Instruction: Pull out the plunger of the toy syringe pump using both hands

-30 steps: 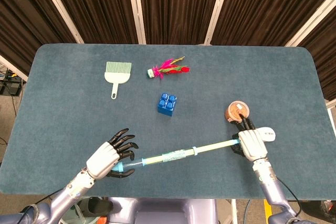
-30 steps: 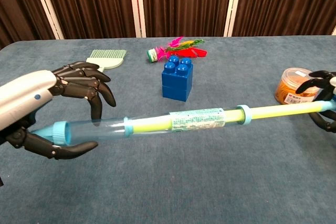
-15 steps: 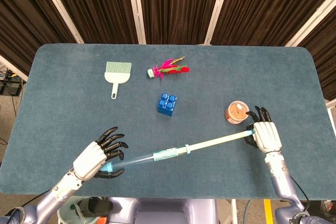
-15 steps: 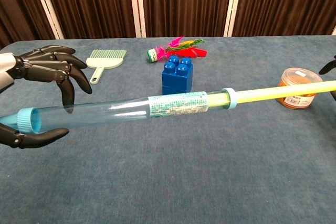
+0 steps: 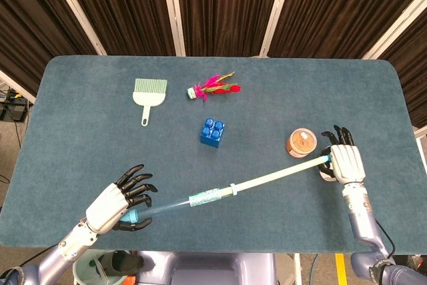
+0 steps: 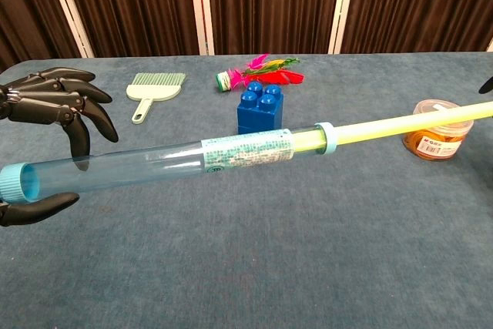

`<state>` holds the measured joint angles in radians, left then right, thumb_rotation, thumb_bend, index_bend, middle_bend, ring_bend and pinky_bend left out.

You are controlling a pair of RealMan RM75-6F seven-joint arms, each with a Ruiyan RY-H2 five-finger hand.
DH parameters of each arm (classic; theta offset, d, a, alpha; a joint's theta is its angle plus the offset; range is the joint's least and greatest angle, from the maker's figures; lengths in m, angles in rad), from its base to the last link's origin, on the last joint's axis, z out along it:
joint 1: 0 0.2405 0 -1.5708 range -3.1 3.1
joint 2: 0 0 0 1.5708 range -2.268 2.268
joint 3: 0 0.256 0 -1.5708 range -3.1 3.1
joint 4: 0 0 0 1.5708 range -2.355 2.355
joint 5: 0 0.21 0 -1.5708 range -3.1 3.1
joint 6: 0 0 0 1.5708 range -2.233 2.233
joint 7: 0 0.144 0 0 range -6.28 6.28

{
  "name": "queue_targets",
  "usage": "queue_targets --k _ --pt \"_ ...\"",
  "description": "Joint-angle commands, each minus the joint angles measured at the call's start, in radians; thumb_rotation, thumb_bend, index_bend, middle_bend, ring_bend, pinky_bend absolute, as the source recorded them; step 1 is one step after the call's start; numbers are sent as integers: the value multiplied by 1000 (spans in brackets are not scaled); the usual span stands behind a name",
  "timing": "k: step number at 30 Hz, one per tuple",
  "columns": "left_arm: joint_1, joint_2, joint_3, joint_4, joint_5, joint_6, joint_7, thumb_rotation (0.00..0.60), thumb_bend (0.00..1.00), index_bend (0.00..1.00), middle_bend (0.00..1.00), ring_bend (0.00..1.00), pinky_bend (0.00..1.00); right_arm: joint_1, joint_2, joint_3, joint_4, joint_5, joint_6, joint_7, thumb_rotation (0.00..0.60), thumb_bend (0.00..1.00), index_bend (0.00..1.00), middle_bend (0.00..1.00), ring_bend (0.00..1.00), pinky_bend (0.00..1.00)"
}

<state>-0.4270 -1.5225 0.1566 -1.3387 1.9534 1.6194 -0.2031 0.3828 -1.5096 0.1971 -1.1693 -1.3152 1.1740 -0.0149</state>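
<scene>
While left hand [image 5: 115, 203] grasps barrel [image 5: 167, 203] near table's [image 5: 80, 118] front edge, right hand [image 5: 345, 163] grasps plunger [image 5: 277, 176], mostly withdrawn.

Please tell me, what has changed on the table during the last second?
The hands moved apart: the left hand drew the barrel outward to the robot's left, and the right hand pulled the plunger outward to its right, so more yellow rod now shows. Both kept their hold. The brush, block, feather toy and jar stayed put.
</scene>
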Motion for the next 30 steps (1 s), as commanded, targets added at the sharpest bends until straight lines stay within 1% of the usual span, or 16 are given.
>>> queue_targets --k 1,13,23,27,30 --pt "1 -1 0 2 4 2 -5 600 430 713 332 155 65 4 0 1 6 5 -5 -7 600 560 926 242 18 0" --pt "18 -2 19 4 53 34 4 600 436 714 333 155 65 23 -12 24 62 36 -18 -2 600 560 926 241 19 0" --pt "16 -23 7 8 57 18 33 600 434 712 332 155 65 20 -2 21 48 25 7 3 600 558 919 239 19 0" --pt "17 -30 -3 16 52 18 35 600 409 695 329 155 65 18 4 19 47 34 -3 3 600 546 853 211 17 0" --pt "14 -46 -31 45 32 21 42 600 371 661 322 155 65 22 2 24 59 51 -16 -11 600 534 756 192 15 0"
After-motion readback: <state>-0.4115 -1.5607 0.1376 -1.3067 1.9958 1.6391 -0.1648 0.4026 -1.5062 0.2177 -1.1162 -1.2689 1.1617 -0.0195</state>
